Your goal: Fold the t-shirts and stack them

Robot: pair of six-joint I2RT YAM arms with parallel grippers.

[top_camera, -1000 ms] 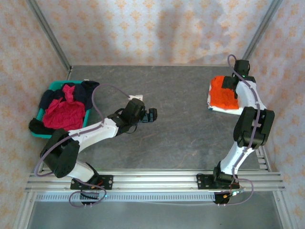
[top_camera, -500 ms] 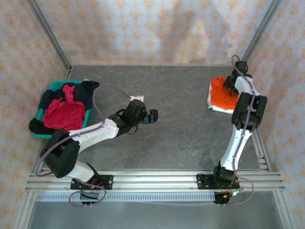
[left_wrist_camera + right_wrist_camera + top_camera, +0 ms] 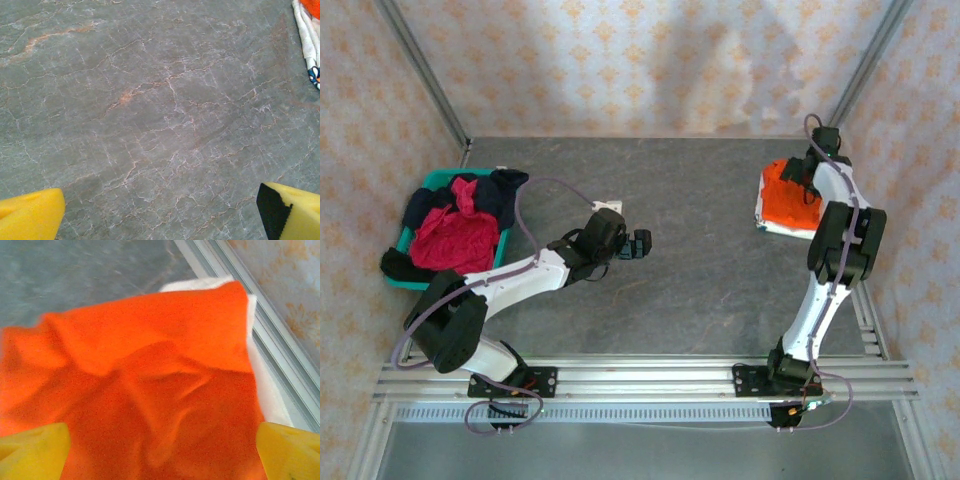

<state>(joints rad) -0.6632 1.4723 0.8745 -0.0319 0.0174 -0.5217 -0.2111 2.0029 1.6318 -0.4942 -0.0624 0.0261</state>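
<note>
Grey tabletop (image 3: 700, 200), right tool (image 3: 160, 450) spread wide (empty) over orange t-shirt (image 3: 150, 340)

The left arm (image 3: 510, 280) is stretched low from the near-left base toward the middle. The left gripper (image 3: 642, 243) is pointed to the right, and its yellow fingertips (image 3: 31, 216) are held wide apart with nothing clasped between them. The right arm (image 3: 830, 270) is held steeply upright and extended to the far right. There the right gripper (image 3: 796, 175) is angled left and downward, and its yellow pads (image 3: 290, 454) are likewise spread wide.
</note>
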